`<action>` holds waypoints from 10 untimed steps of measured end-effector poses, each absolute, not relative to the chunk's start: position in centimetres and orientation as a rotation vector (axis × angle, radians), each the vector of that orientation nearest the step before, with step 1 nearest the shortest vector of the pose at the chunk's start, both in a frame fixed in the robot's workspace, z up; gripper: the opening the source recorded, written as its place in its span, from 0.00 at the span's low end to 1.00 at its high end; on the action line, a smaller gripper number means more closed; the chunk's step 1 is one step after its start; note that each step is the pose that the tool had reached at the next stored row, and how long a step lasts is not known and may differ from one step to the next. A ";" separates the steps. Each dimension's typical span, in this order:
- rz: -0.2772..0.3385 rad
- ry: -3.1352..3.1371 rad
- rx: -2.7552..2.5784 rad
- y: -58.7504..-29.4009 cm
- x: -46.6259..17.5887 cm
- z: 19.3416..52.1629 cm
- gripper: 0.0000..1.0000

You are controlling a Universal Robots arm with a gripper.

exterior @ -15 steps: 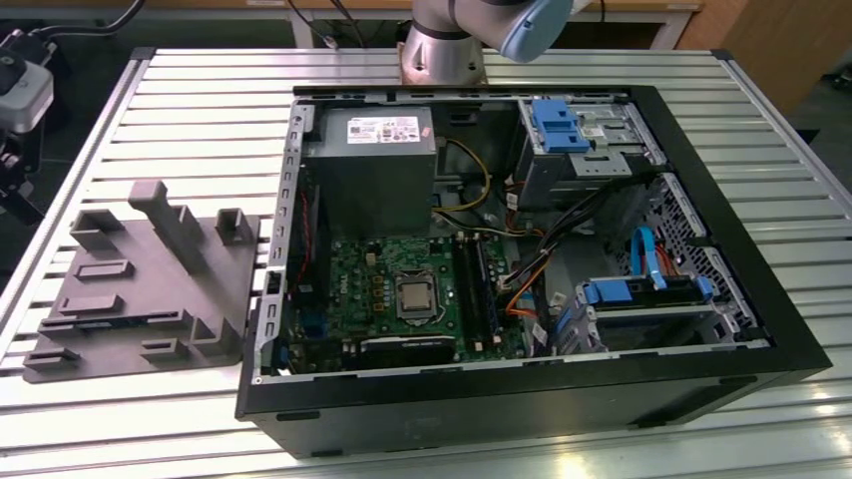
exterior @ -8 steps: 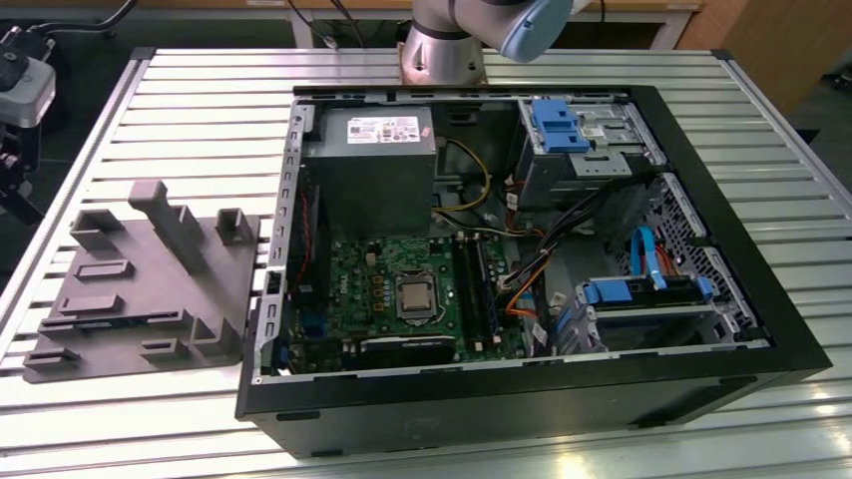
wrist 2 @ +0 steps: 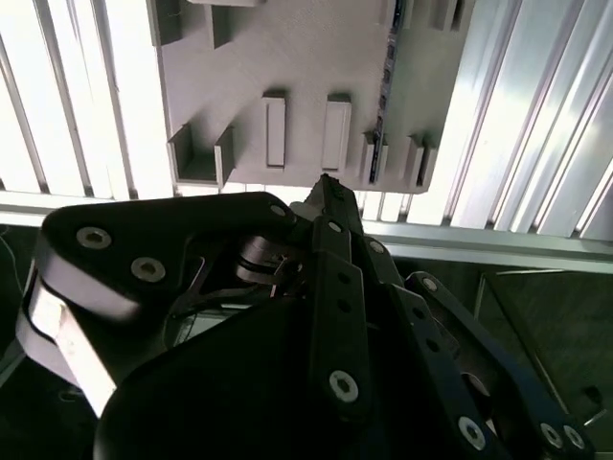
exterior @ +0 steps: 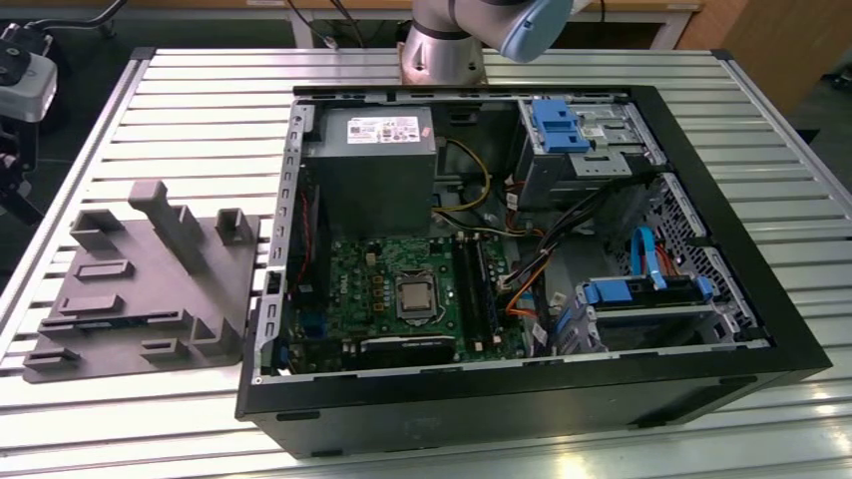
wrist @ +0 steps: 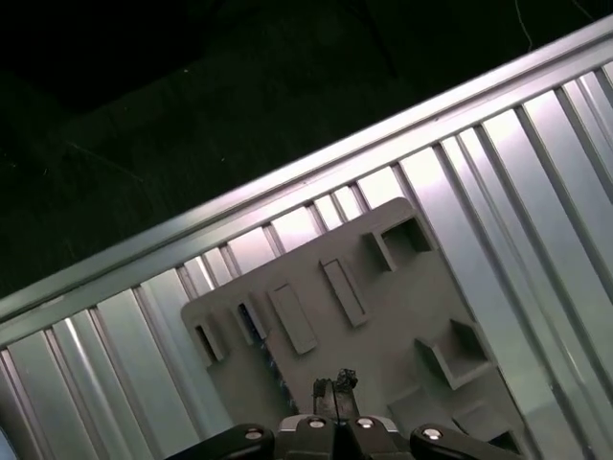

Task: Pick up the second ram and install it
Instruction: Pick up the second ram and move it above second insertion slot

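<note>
The second ram [wrist 2: 387,81] stands on edge in a slot of the grey moulded holder tray [wrist 2: 287,57], seen as a thin dark strip with small coloured specks. In the first wrist view the ram [wrist: 255,324] runs along the tray [wrist: 383,316] a short way to one side of my fingertips. My gripper [wrist 2: 326,184] hangs above the tray's edge, apart from the ram, fingers drawn together with nothing between them. The gripper [wrist: 335,381] shows the same narrow tip in the first wrist view. In the exterior view the tray [exterior: 140,289] lies on the exterior view's left.
An open computer case [exterior: 533,249] lies on the slatted metal table [exterior: 200,110], right of the tray. Its motherboard [exterior: 399,289] carries long black slot rails [exterior: 474,284] and cables; blue drive brackets [exterior: 645,291] sit on the drive cages beside it. The arm's base [exterior: 442,45] stands behind the case.
</note>
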State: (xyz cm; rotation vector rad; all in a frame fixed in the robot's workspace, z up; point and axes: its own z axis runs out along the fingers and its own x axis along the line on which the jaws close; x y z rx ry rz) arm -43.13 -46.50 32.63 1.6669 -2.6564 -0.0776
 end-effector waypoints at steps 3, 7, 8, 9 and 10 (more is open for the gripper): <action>-0.077 -2.632 1.704 -46.5 -43.1 32.6 0.11; -0.077 -2.599 1.752 -46.5 -43.1 32.6 0.11; -0.077 -2.591 1.764 -46.5 -43.2 32.6 0.11; -0.077 -2.582 1.776 -46.5 -43.2 32.6 0.11; -0.077 -2.573 1.789 -46.5 -43.2 32.6 0.11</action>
